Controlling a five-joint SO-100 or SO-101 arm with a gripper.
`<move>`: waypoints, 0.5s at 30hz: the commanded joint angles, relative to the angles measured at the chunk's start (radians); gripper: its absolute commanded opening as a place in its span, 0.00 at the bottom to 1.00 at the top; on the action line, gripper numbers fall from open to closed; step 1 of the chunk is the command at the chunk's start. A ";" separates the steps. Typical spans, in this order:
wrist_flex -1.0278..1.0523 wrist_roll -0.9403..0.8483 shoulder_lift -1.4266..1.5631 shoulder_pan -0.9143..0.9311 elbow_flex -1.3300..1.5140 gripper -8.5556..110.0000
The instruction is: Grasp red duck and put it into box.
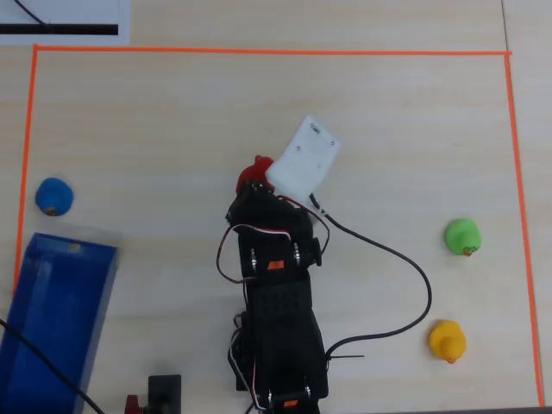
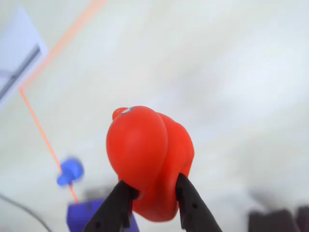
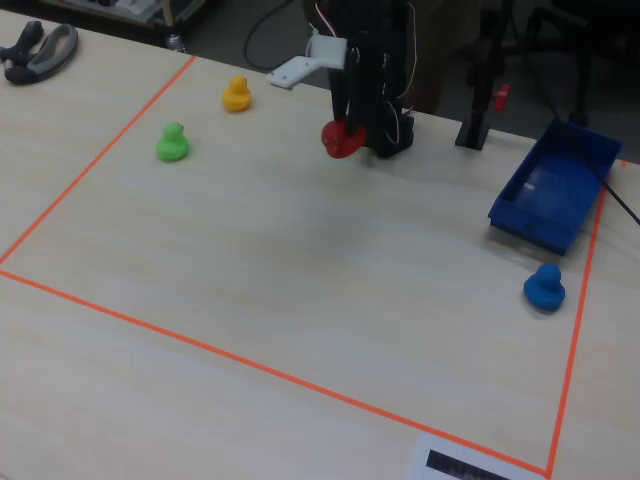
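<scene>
- The desk is pale wood, with orange tape marking a large rectangle on it.
- The black arm reaches from the lower edge of the overhead view toward the middle of the taped area; a white camera mount sits at its tip.
- The box, translucent blue, lies at the lower left corner of the overhead view, well apart from the arm.
- The jaws are closed on the red duck; the wrist view shows both black fingers pressed against its lower sides.
- In the fixed view the red duck hangs under the arm, near the desk's centre; it is clear of the surface.
- A green duck and a yellow duck stand at the right of the overhead view.
- A blue duck sits just above the box there.
</scene>
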 commanded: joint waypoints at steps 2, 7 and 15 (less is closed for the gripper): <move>0.029 0.114 0.048 -0.196 0.038 0.07; 0.008 0.218 0.046 -0.426 0.089 0.07; -0.080 0.314 -0.086 -0.681 0.078 0.07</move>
